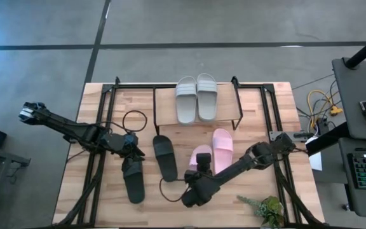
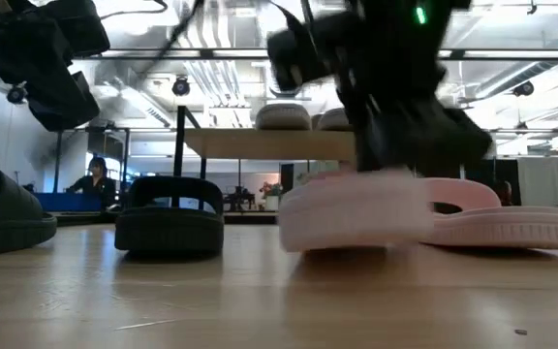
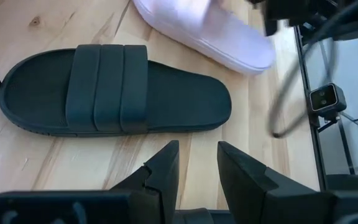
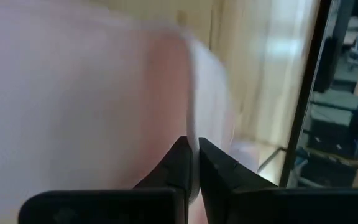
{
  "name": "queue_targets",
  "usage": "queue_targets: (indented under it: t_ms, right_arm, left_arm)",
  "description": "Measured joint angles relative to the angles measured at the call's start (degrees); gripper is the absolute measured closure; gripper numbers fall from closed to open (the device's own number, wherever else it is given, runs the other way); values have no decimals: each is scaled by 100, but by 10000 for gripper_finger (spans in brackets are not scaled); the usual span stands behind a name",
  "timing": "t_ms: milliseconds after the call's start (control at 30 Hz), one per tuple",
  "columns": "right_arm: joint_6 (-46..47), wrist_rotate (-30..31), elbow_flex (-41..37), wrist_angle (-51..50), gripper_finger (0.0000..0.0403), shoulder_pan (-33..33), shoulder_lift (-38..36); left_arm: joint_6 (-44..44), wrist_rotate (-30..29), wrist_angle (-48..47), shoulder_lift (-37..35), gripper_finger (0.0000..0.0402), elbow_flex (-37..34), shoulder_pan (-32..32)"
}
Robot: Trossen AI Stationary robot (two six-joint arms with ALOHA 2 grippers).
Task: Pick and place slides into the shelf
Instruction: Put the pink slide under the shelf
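Observation:
A pale grey-green pair of slides lies sole-down on the shelf at the table's far middle. Two black slides lie flat on the table, one in the middle and one nearer. My left gripper hovers open between them, facing the middle black slide. One pink slide lies flat right of centre. Beside it, my right gripper is shut on the second pink slide. In the low view this slide sits under the right gripper. My right gripper pinches a thin pale edge of the pink slide between its two fingers. It comes from above and from the table's right side, over the slide's near half. Whether the edge is strap or sole is hidden. The slide sits level and low; whether it clears the wood cannot be told.
A large black metal frame stands around the table and shelf. Black cables loop on the wood and near the right arm. A small plant sits at the near right corner. Bare shelf plank shows left of the grey-green pair.

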Motion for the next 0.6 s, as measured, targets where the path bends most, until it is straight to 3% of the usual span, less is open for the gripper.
queue_targets:
  t_ms: [300,600]
  right_arm:
    - [598,-108,-910,11,388,-415,-336]
    - [777,-239,-1017,-7,387,-459,-708]
  left_arm:
    - [-37,0,-4,-2,307,0,0]
    - [-42,1,-4,-2,307,0,0]
